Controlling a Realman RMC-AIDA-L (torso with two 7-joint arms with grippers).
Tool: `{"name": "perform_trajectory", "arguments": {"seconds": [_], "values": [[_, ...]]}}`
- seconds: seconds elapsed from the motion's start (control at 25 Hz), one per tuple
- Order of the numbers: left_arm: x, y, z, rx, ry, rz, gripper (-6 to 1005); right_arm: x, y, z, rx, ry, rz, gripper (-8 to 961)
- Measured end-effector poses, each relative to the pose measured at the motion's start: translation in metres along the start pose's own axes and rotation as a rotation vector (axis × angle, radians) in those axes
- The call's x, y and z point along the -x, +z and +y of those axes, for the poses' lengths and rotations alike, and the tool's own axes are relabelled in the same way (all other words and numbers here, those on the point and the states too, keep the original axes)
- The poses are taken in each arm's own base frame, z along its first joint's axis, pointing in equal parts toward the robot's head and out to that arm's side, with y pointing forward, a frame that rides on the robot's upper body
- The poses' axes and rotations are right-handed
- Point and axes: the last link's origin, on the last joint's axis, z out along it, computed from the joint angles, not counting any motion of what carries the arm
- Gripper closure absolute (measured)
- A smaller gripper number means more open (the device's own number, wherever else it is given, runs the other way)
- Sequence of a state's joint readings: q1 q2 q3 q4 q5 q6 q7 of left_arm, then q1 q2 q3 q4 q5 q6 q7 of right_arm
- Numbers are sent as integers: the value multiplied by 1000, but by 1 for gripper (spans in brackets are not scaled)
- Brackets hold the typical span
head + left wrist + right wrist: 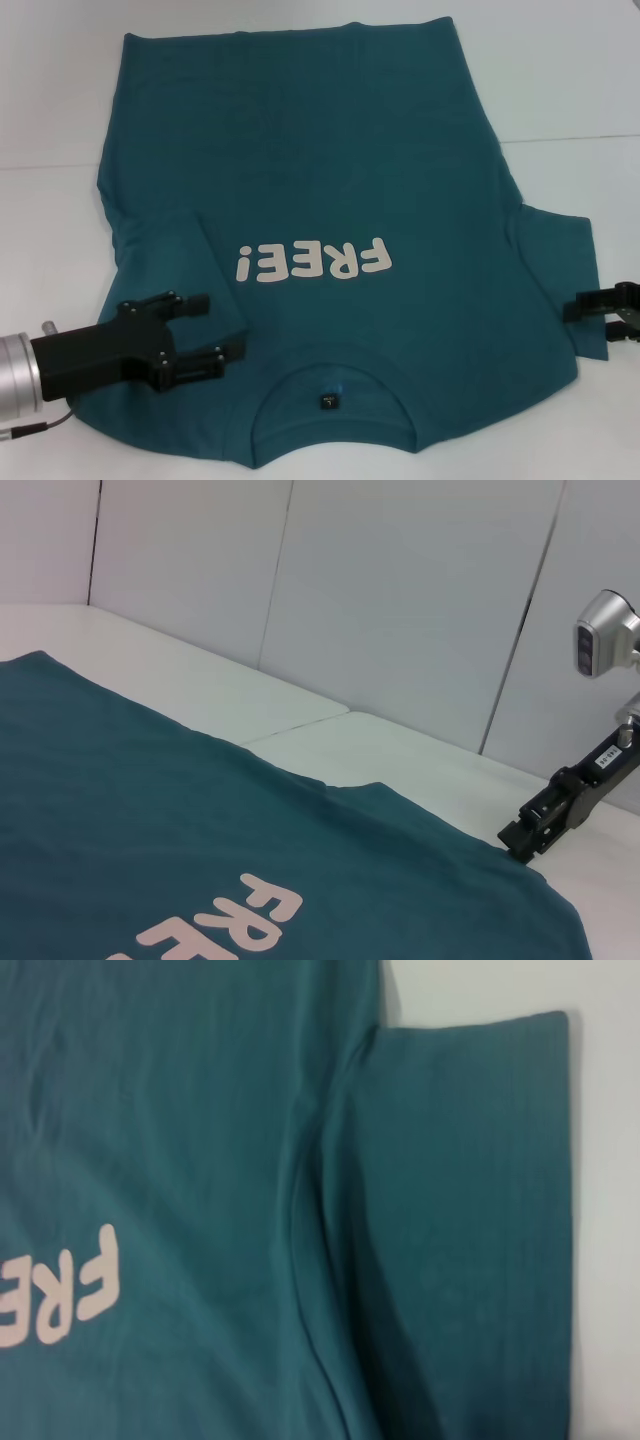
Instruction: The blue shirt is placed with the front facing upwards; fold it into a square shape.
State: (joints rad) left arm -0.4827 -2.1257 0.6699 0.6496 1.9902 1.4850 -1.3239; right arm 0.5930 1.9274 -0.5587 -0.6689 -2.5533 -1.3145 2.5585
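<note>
Head view: the blue shirt [330, 200] lies front up on the white table [570, 70], its collar [330, 400] nearest the robot and the "FREE!" lettering [312, 262] upside down from here. The left sleeve [175, 265] is already folded in over the chest. The left gripper [215, 330] hovers low over that folded sleeve near the collar, fingers spread with nothing between them. The right gripper [578, 308] sits at the edge of the right sleeve [560, 265], which lies flat and spread; its fingers look parted, though they are partly cut off by the frame.

To do this step well, I judge the right gripper should pinch the sleeve's outer hem cleanly and carry it inward to mirror the left side, keeping the crease straight.

Left wrist view: the shirt's far edge and the right gripper [520, 838] beside it, fingers apart.

Right wrist view: the right sleeve [470, 1220] lies flat, a soft ridge at the armpit seam.

No containers appear in any view.
</note>
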Motion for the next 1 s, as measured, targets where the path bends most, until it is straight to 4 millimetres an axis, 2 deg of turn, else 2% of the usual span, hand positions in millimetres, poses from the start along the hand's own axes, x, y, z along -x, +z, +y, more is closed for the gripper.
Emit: {"name": "perform_trajectory", "arguments": {"seconds": [0.24, 0.56, 1.0], "values": [[-1, 2, 1, 7, 2, -3, 151, -5, 1, 2, 55, 33, -11, 103], [-1, 3, 1, 9, 5, -5, 151, -5, -1, 0, 58, 18, -19, 264], [-3, 4, 0, 12, 9, -3, 151, -3, -5, 2, 73, -32, -14, 712]]}}
